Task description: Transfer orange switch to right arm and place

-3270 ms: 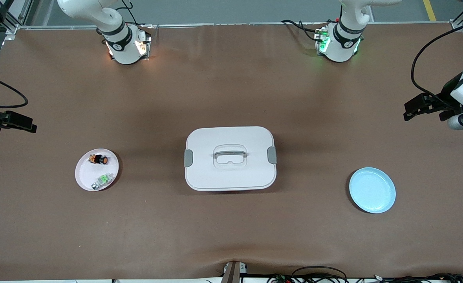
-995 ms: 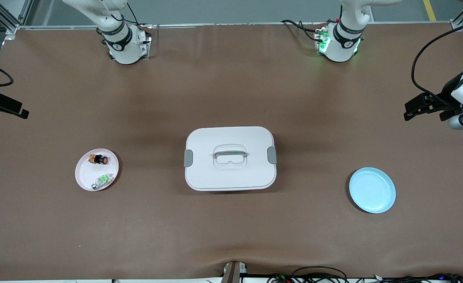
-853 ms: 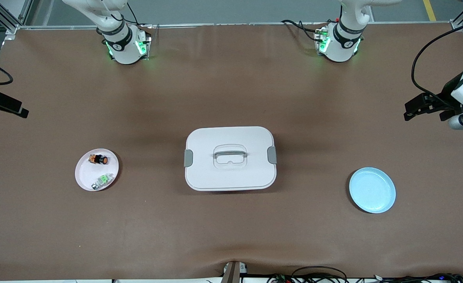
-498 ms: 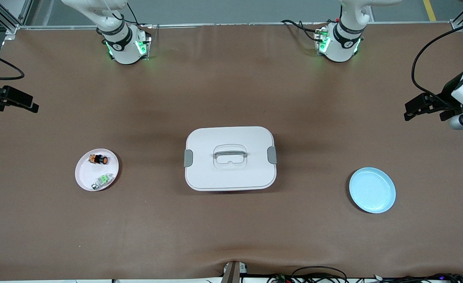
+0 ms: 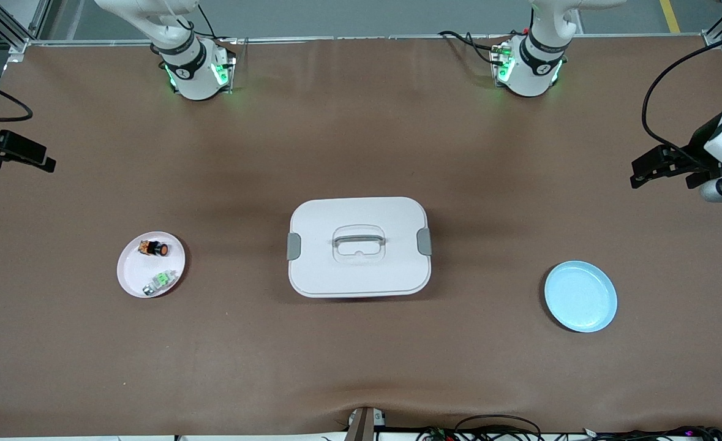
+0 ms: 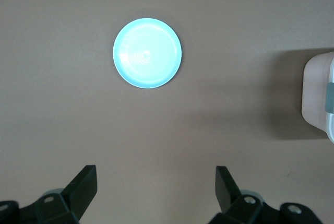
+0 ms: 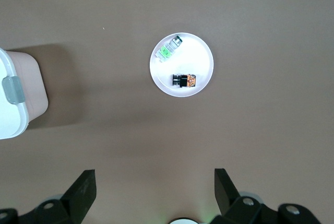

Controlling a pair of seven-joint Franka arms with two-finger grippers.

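Observation:
The orange switch (image 5: 154,248), black with a round orange cap, lies on a small white plate (image 5: 135,275) toward the right arm's end of the table. In the right wrist view the switch (image 7: 185,80) lies on that plate (image 7: 197,57). My right gripper (image 5: 43,162) hangs open and empty over the table's edge at that end, well apart from the plate; it also shows in its own wrist view (image 7: 154,190). My left gripper (image 5: 635,173) waits open and empty over the other end, and shows in its own wrist view (image 6: 155,190).
A small green-and-white part (image 5: 161,280) shares the white plate. A white lidded box (image 5: 359,246) with grey latches stands mid-table. An empty light blue plate (image 5: 580,296) lies toward the left arm's end, also in the left wrist view (image 6: 147,52).
My right gripper has drifted toward the robots' base side and shifted slightly along the table edge. The right base light went from orange to green. The left arm and all objects stayed still.

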